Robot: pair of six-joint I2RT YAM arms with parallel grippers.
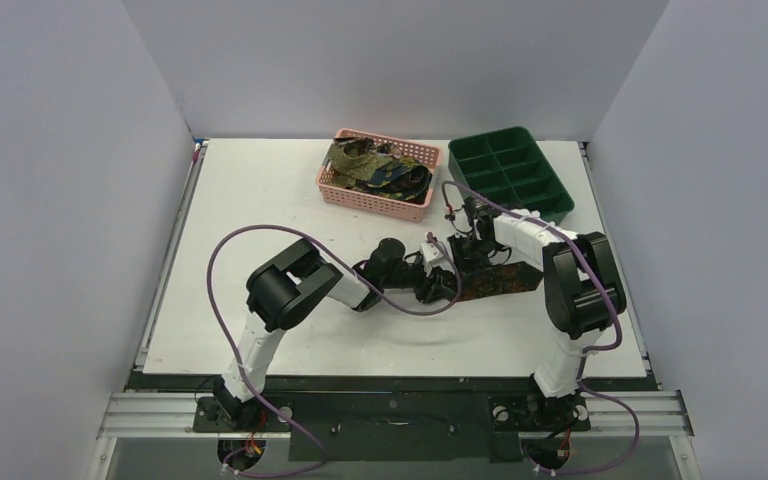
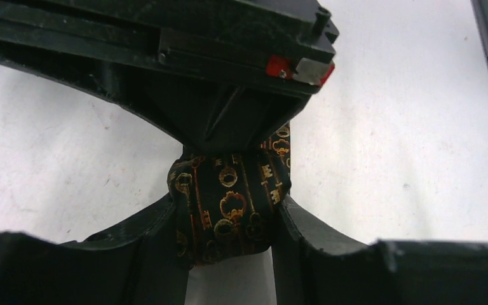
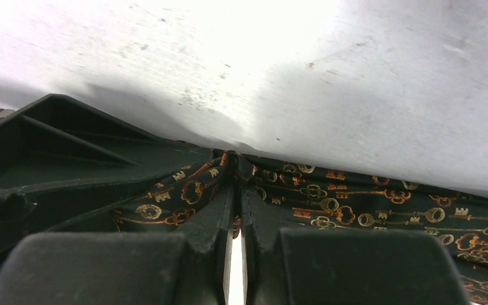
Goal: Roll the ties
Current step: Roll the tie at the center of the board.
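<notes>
Left hand [image 2: 229, 223] was clamped on the bunched end of the tie [image 2: 232, 190], right hand [image 3: 234, 170] pinched shut on the flat stretch just beside it. Tie was laid on the desk [image 1: 260, 200], right of middle. Roll should probably be wound tight and square, strip held taut. Basket [image 1: 332, 186] of ties [image 1: 375, 165] and tray [image 1: 552, 208] were parked well behind; nothing was blocked, though both hands were crowded together.

The whole table [image 1: 260, 200] is viewed from high above its near edge, facing the far edge. The key-patterned tie [image 2: 229, 203] is shared, framed very closely by both wrist cameras.
</notes>
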